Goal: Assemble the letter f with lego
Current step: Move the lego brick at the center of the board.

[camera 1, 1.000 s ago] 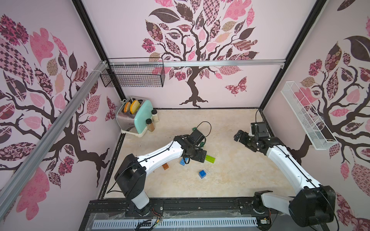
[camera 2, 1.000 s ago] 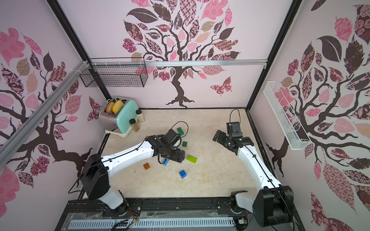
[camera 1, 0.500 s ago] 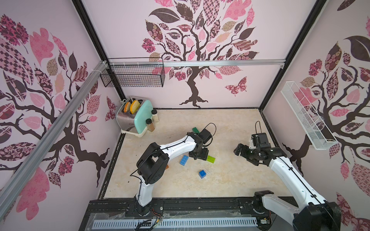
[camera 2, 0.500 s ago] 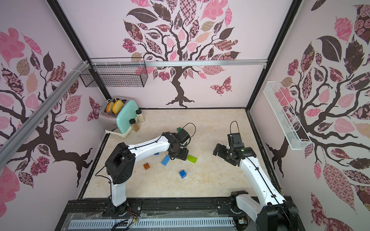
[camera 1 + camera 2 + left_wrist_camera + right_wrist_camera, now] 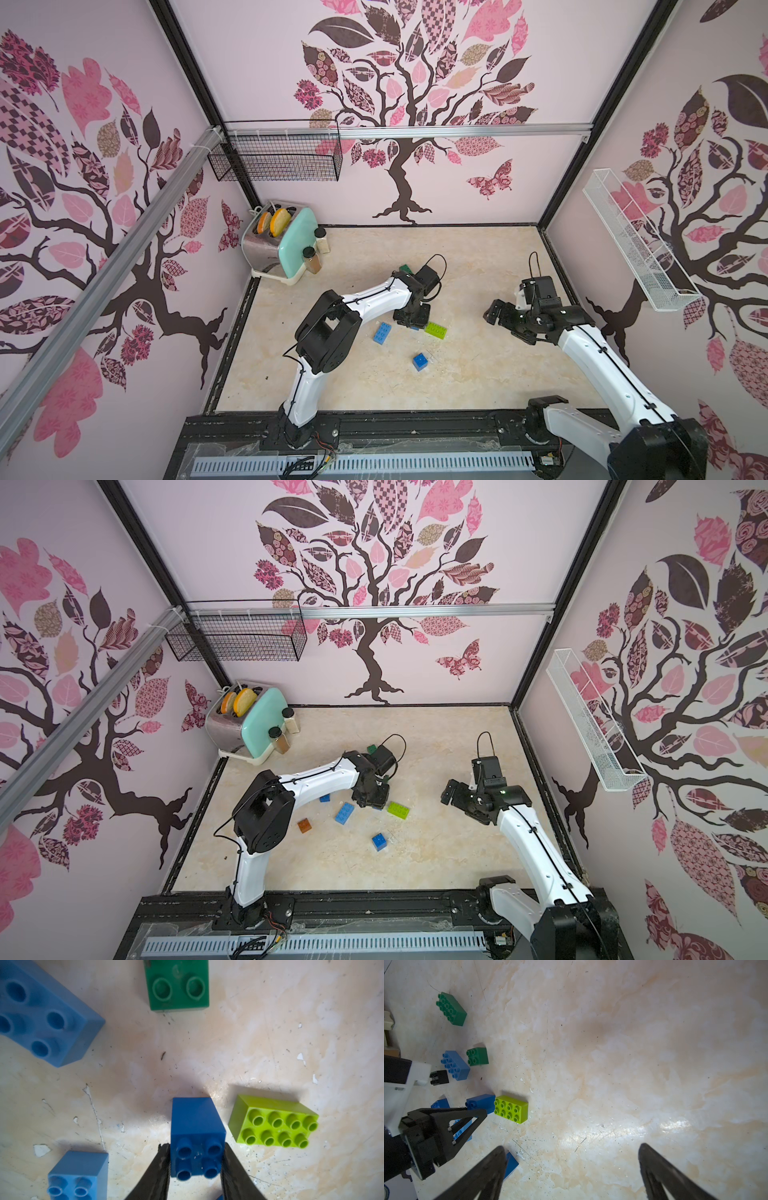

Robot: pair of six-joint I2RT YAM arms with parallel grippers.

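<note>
Two bread slices (image 5: 279, 221) in toaster (image 5: 301, 243); left fingers (image 5: 158, 1172) clamp blue square brick (image 5: 197, 1126); right fingers (image 5: 483, 1174) wide

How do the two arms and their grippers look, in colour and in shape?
The left arm and the right arm have white link shells and black joint housings. A thin black cable runs along each and loops above the wrist. The left gripper and right gripper are black, with tapering triangular fingers of openwork frame.
</note>
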